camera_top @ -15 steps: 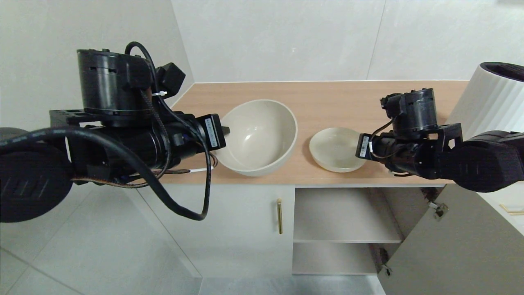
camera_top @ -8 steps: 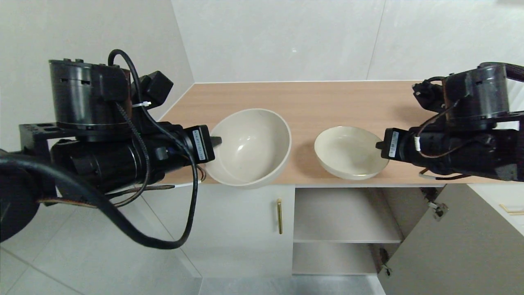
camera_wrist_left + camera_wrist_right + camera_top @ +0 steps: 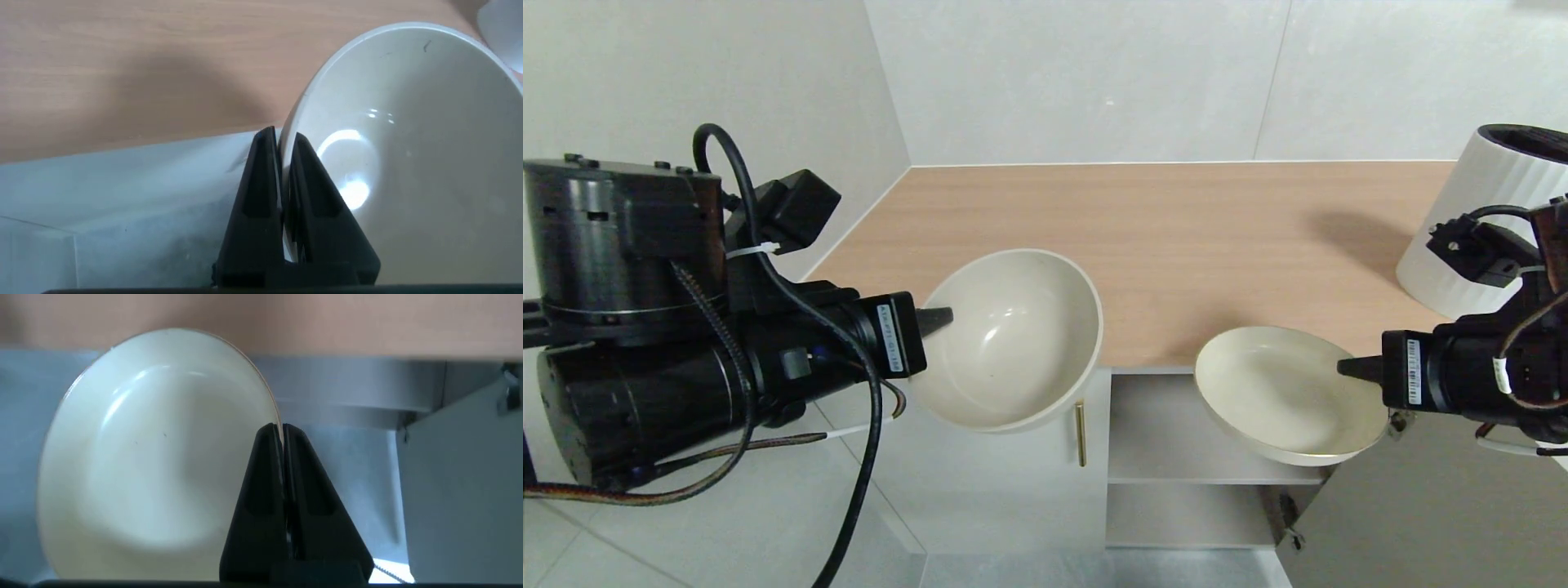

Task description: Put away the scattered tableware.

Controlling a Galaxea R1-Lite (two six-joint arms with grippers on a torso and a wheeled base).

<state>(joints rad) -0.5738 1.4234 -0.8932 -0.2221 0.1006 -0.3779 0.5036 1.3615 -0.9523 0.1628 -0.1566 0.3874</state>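
Bowl (image 3: pixel 1013 343) clamped by the left pincer (image 3: pixel 941 315), dish (image 3: pixel 1282 396) by the right pincer (image 3: pixel 1346 367), both held at the table's (image 3: pixel 1176 220) front edge.

- Countertop (image 3: pixel 1176 220): bare wood from L wall corner across to white ribbed container (image 3: pixel 1486 212), which blocks R rear end.
- Deep bowl (image 3: pixel 1013 343), rim pinched by left gripper (image 3: pixel 935 317), hangs over counter front edge, in front of closed L door (image 3: pixel 996 498).
- Shallow bowl (image 3: pixel 1282 400), rim pinched by right gripper (image 3: pixel 1347 367), partly blocks upper opening of R compartment (image 3: pixel 1160 425).
- Below shelf (image 3: pixel 1209 482), lower opening is unobstructed.
- Open door (image 3: pixel 1421 506) bounds R side of opening.
- Bowls are well apart, with a gap between.
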